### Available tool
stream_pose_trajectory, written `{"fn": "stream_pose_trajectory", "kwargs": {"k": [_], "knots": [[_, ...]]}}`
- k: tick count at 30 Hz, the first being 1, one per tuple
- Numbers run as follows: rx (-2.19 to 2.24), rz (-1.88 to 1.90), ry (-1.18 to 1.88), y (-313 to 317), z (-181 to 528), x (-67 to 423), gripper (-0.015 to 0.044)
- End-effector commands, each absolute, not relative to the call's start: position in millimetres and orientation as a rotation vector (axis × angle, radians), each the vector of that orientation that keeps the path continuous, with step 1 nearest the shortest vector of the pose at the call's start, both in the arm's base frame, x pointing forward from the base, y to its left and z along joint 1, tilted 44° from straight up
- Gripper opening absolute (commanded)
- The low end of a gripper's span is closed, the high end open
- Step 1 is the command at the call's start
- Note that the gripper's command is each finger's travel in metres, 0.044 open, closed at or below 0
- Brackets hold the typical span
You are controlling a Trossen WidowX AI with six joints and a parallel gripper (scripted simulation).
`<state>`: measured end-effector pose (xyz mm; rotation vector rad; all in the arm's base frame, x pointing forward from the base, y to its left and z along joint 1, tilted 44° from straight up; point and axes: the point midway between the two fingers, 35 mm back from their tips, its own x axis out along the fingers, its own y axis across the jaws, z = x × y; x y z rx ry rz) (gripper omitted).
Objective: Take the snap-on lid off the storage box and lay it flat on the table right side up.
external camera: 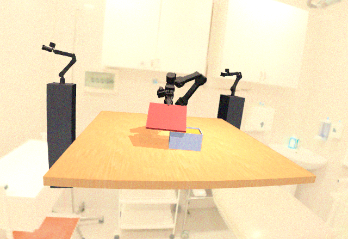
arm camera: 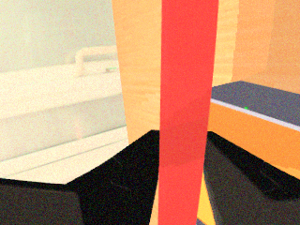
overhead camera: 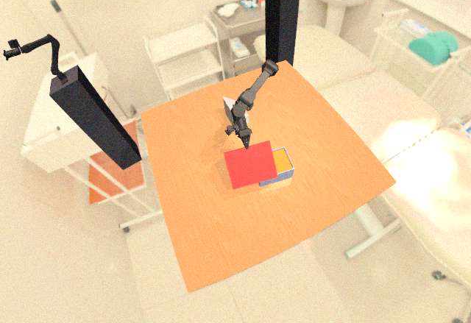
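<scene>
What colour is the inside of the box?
Orange-yellow. The box has pale blue walls, and its inside shows best in the top view, past the red lid.

Table (overhead camera: 213, 235): stood mid-room and bore the box; the arm's foot sat well in from its far edge.
Box (external camera: 185, 141): rested on the table near its middle, its top partly uncovered on the right in the top view.
Lid (overhead camera: 250, 164): hung tilted above the box, off it, shifted left in the top view; its far edge sat higher than its near edge.
Gripper (overhead camera: 246, 145): clamped the lid's far edge from above, 1 finger on each face.
Pedestals: 1 pedestal (overhead camera: 95, 117) stood left of the table, 1 (overhead camera: 281, 23) behind it.
Cart (overhead camera: 182, 42): stood beyond the table's far left corner.
</scene>
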<state>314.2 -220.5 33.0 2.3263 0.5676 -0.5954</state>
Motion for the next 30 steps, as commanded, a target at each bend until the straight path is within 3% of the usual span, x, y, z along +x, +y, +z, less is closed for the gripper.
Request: {"fn": "stream_pose_trajectory", "kwargs": {"k": [1,30], "knots": [[2.323,-0.587,0.562,-227.9,29.7,311.4,0.0000],[2.318,-0.588,0.560,-266.3,-8.1,289.3,0.0000]]}}
